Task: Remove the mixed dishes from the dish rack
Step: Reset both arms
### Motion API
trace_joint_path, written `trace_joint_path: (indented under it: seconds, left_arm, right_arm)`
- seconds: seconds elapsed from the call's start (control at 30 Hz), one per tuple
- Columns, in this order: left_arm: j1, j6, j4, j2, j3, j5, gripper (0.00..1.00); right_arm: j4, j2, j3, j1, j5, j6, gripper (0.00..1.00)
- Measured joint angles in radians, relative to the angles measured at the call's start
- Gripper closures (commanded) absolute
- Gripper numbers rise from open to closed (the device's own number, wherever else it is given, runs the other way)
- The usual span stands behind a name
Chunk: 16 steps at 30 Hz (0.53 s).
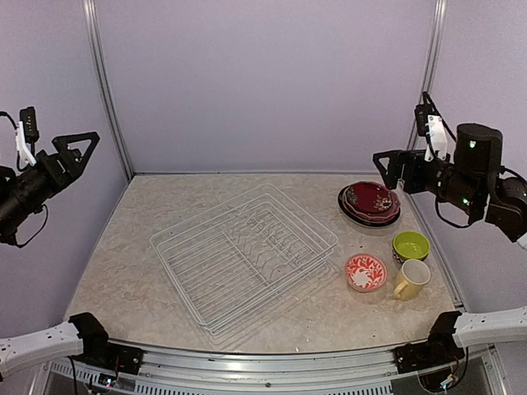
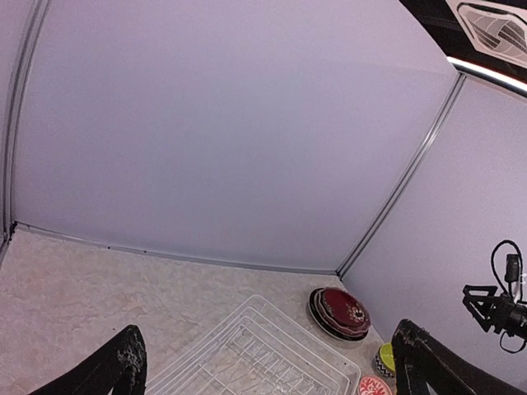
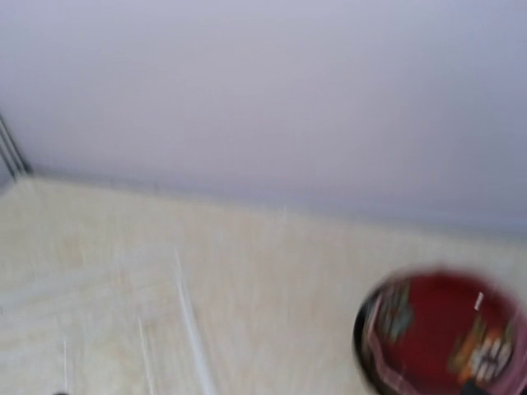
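Note:
The white wire dish rack (image 1: 243,255) lies in the middle of the table with nothing in it. The dishes stand to its right: a stack of plates with a dark red one on top (image 1: 370,202), a lime green bowl (image 1: 411,245), a red-white bowl (image 1: 366,272) and a pale yellow mug (image 1: 411,280). My left gripper (image 1: 80,146) is raised high at the far left, open and empty. Its wrist view (image 2: 268,350) shows the rack (image 2: 263,362) and the plates (image 2: 339,313) far below. My right gripper (image 1: 389,169) hovers above and beside the plate stack (image 3: 445,329), empty. Its wrist view is blurred.
Lilac walls with metal corner posts (image 1: 107,99) enclose the table on three sides. The arm bases (image 1: 90,333) sit at the near corners. Bare tabletop (image 1: 115,263) lies left of the rack.

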Motion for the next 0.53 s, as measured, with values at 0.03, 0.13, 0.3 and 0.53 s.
trace_joint_path:
  seconds: [0.03,0.13,0.3,0.53]
  left_arm:
    - [0.0,0.008,0.001,-0.011,0.01,-0.013,0.01]
    - [0.001,0.032,0.002,-0.048,0.03,-0.063,0.01]
    - [0.001,0.059,0.001,-0.09,0.032,-0.116,0.01]
    - [0.001,0.071,0.001,-0.111,0.032,-0.142,0.01]
  right_arm:
    - [0.016,-0.018,0.005,0.0,0.003,-0.024,0.0]
    - [0.074,-0.077,0.006,0.0,0.008,-0.1,0.0]
    - [0.159,-0.148,0.005,0.0,0.026,-0.172,0.0]
    - [0.228,-0.178,0.006,0.0,0.074,-0.194,0.0]
